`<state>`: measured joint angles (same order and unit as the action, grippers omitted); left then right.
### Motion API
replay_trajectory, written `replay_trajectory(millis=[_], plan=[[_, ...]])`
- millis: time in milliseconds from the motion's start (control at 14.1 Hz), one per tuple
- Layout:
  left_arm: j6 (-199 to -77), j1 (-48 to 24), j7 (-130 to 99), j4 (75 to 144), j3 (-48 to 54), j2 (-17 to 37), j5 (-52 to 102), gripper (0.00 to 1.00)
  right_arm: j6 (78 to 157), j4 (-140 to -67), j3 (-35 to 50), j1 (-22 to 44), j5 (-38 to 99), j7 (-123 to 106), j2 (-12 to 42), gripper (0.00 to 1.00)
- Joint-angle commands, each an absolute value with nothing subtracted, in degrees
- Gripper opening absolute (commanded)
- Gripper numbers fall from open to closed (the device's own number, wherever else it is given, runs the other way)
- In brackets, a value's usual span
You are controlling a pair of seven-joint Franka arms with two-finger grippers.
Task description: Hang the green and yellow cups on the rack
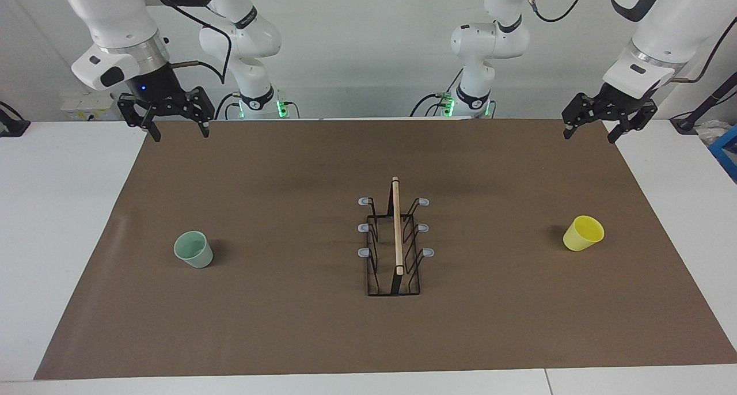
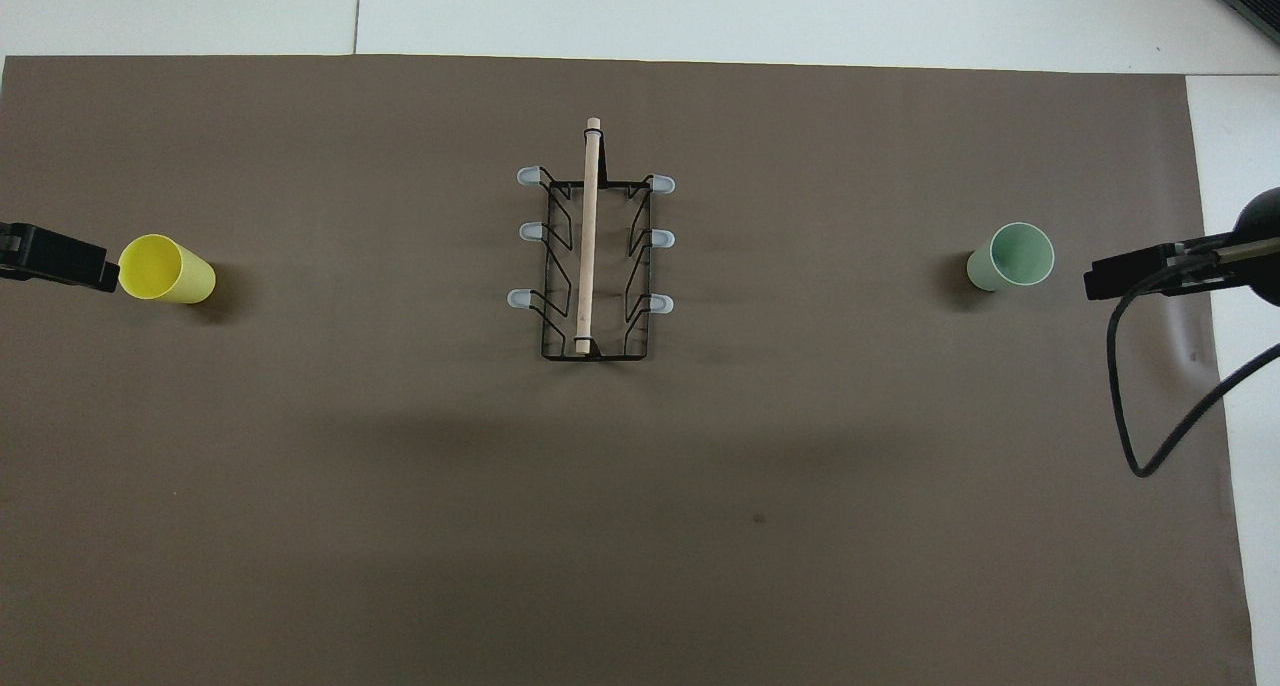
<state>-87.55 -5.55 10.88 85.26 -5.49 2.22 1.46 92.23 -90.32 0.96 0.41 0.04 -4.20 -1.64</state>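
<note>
The black wire rack (image 1: 395,251) (image 2: 592,256), with a wooden rod on top and grey-tipped prongs, stands mid-mat. Nothing hangs on its prongs. The pale green cup (image 1: 193,249) (image 2: 1012,257) stands mouth up toward the right arm's end of the table. Toward the left arm's end stands the yellow cup (image 1: 583,233) (image 2: 166,269), also mouth up. My right gripper (image 1: 181,135) hangs open and empty in the air over the mat's edge nearest the robots. At that edge's other corner my left gripper (image 1: 589,136) is raised, open and empty. Both are well apart from the cups.
A brown mat (image 1: 288,326) covers most of the white table (image 1: 57,211). A black cable (image 2: 1140,406) loops over the mat's edge at the right arm's end. A blue box (image 1: 726,147) sits off the table's left-arm end.
</note>
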Motion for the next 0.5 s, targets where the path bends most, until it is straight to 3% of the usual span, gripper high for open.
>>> replay_trajectory(millis=[0,425], plan=[[-88.24,-5.45,10.55,86.04,-5.71,1.67,1.93,1.00,94.82,-92.45,1.05,0.70,0.88,-4.31,-2.29,1.00],[-88.07,-6.33,10.37,87.27,-5.71,1.06,1.76,1.00,102.29,-98.34,1.41,1.23,0.79,-4.22,-2.02,1.00]])
